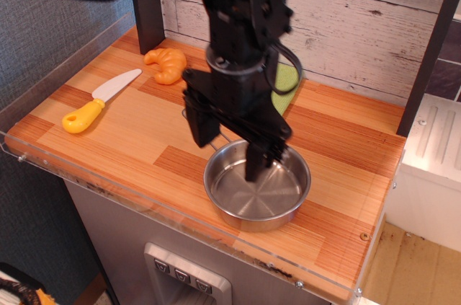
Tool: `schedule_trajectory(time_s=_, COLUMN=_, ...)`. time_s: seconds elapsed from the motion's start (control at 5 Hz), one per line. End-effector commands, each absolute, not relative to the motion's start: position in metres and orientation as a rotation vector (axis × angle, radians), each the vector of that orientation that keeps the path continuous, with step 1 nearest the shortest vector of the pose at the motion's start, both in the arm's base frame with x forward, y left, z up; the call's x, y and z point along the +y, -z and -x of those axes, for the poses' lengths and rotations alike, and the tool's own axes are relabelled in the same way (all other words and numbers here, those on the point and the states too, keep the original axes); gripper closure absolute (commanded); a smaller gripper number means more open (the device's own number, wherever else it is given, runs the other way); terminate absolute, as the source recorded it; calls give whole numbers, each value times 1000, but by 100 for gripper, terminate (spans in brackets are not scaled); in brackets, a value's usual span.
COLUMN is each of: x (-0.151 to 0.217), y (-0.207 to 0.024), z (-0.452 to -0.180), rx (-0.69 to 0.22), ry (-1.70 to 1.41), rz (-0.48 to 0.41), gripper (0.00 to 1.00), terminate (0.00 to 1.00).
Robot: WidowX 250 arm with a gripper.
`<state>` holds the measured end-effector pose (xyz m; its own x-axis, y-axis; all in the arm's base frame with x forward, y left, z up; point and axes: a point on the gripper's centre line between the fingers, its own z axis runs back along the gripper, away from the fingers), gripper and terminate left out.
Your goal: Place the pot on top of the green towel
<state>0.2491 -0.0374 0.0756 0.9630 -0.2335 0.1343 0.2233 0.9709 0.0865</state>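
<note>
Pot (257, 191): shiny round steel pan, sits flat on the wood counter, front-centre-right, near the front edge. Inside is bare metal w/ faint radial lines. Not on the towel; it rests in front of it, apart from it.
Counter (137, 139): striped orange-brown wood top w/ a clear plastic lip along front and left sides; whitewashed plank wall behind.
Arm: big black body comes down from top-centre, covers most of the towel and the pot's back-left rim.
Gripper (230, 145): open, fingers spread wide, nothing between them. One finger (202, 126) hangs outside the pot's back-left rim; the other, approx. over the pan's inside, points down into it. Whether that tip touches the pan floor can't be told from this angle.
Green towel (284, 83): light-green cloth at the back of the counter, close to the wall. Only a strip on its right side shows past the arm.
Knife (97, 102): white blade, yellow handle, lies diagonally on the left part of the counter, handle toward the front-left corner. Well apart from the pot.
Croissant (166, 65): orange-brown toy pastry, back-left, just beyond the knife tip, left of the arm.
Pot handle (189, 113): thin wire loop, runs back-left from the rim; mostly hidden behind the gripper, only a bit of wire shows.
</note>
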Motion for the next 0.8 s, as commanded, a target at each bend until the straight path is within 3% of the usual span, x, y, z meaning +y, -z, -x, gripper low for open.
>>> schedule_trajectory(time_s=0.0, x=-78, y=-71, z=-240, rx=-154, ry=244, rz=34, gripper=0, terminate=0)
schedule_trajectory(time_s=0.4, x=-108, y=-33, z=-238, rx=-137, ry=392, rz=-26, gripper=0, terminate=0)
schedule_trajectory(time_s=0.6, x=-104, y=-9, z=-246, rx=-154, ry=458, rz=-133, gripper=0, terminate=0)
